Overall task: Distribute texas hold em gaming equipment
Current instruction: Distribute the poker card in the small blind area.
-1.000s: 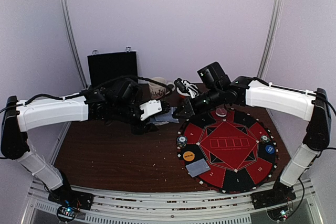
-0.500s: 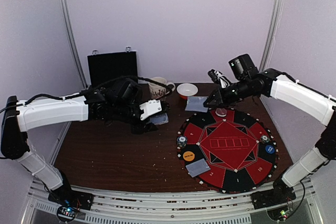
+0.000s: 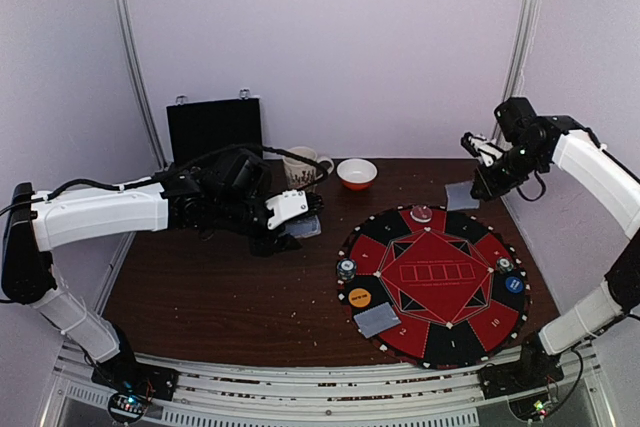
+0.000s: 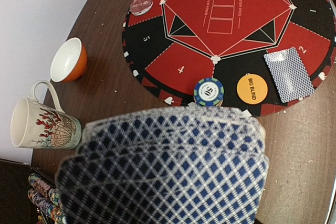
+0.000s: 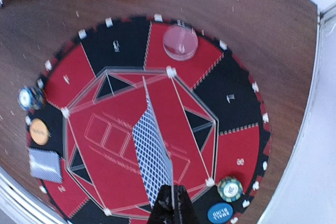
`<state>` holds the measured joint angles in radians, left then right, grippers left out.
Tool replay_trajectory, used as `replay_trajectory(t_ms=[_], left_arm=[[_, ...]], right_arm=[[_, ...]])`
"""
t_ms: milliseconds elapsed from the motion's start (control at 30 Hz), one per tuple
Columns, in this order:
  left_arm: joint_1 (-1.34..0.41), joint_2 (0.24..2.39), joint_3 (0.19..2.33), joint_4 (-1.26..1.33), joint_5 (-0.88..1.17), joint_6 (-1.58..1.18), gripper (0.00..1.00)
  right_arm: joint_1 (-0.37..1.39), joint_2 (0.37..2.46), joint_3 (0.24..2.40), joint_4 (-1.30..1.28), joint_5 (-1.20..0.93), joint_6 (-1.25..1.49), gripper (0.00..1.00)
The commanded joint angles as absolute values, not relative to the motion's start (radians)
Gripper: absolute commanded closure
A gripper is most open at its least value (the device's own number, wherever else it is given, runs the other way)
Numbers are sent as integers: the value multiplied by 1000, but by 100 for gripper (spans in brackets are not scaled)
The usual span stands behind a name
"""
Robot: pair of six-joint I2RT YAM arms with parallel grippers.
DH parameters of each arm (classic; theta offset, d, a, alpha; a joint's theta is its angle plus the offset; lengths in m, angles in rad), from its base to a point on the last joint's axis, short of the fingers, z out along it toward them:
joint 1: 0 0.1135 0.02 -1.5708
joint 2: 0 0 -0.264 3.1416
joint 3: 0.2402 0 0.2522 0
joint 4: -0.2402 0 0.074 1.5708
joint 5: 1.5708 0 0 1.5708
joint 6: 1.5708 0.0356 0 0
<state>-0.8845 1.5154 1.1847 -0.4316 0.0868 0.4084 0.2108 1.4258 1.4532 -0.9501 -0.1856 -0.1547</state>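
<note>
My left gripper (image 3: 292, 224) is shut on a fanned deck of blue-backed playing cards (image 3: 307, 227) left of the round red-and-black mat (image 3: 400, 332). The deck (image 4: 168, 166) hides that gripper's fingers in the left wrist view. My right gripper (image 3: 476, 185) is shut on one card (image 3: 462, 194), held above the mat's far right edge. In the right wrist view that card (image 5: 152, 153) stands edge-on in the closed gripper (image 5: 172, 195). On the mat lie a card (image 3: 377, 321), an orange button (image 3: 359, 298), a chip stack (image 3: 346, 269), a second chip (image 3: 505, 265), a blue button (image 3: 514, 284) and a clear pink disc (image 3: 421, 214).
An orange bowl (image 3: 357, 174) and a patterned mug (image 3: 300, 167) stand at the back of the table. A black case (image 3: 214, 130) stands open behind my left arm, with rows of chips (image 4: 44, 198) in it. Bare brown table (image 3: 220, 297) lies left of the mat.
My right arm has swung from beside the left gripper's deck across to the far right, carrying one card. The left arm and deck have not moved.
</note>
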Motion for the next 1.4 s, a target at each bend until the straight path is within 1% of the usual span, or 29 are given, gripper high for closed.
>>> replay_trajectory(t_ms=[0,33,133,300,400,567,733,900,967,1000,1100,1233,1300,1367], left_arm=[[-883,1528,1175,-417,122,394,47],[-882,1529,1176,-417,126,394,47],[-882,1528,1177,-414,140,391,47],[-882,1527,1174,-413,153,390,47],[-882,1527,1172,-411,152,391,47],[-882,1533,1172,-409,164,390,47],[-882,1538,1169,-408,149,390,47],[-882,1537,1168,-409,148,390,47],[-882,1538,1169,-408,150,389,47],[-882,1537,1168,-408,149,389,47],[-882,1534,1167,-408,145,391,47],[-882,1535,1166,-409,144,391,46],[-882,1537,1166,-408,147,393,46],[-882,1538,1166,-409,149,392,46]], right_arm=[[169,1297,1230,-1133,-80,-406,100],[169,1267,1168,-1145,-70,-421,100],[164,1214,1083,-1184,-89,-431,100],[161,1189,900,-1220,7,-423,100],[153,1172,812,-1223,104,-435,100],[134,1190,811,-1184,112,-417,100],[129,1227,789,-1174,225,-394,100],[118,1257,790,-1189,285,-368,100],[118,1268,787,-1188,307,-358,95],[118,1272,786,-1189,322,-355,89],[117,1277,782,-1215,362,-356,78],[119,1273,762,-1225,429,-377,57],[121,1270,760,-1221,452,-409,51],[143,1276,775,-1210,456,-463,48]])
